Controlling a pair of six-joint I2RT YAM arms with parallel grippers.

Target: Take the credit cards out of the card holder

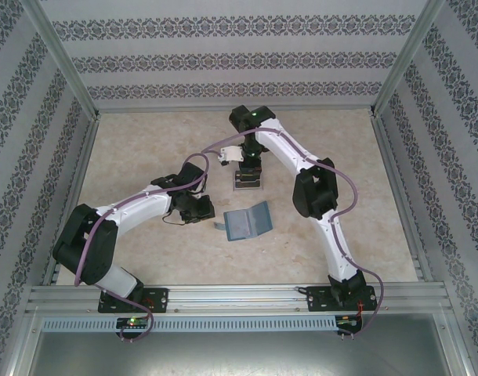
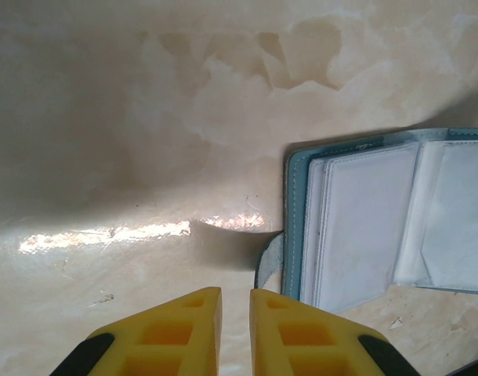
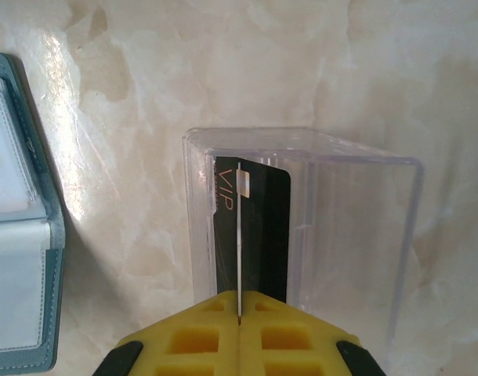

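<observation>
Teal-blue, the one card holder (image 1: 248, 223) lies open like a book on the marbled beige table (image 1: 145, 157), between the two arms and just on the near side of the single clear plastic box (image 3: 302, 145). Two cards can be counted. One is a dark card (image 3: 262, 227) printed VIP inside the box, its lower part hidden behind the yellow fingers. The other is a pale card (image 3: 238, 235) seen edge-on as a thin white line, so its face cannot be read. The right gripper (image 3: 239, 305) is closed tight on this pale card, holding it over the box. The left gripper (image 2: 235, 301) hovers low over bare table just beside the holder's small tab (image 2: 269, 262), its fingers a narrow gap apart with nothing between them. The holder's milky inner pockets are cut off at the frame edge in both wrist views, and whether any cards sit in them cannot be told.
</observation>
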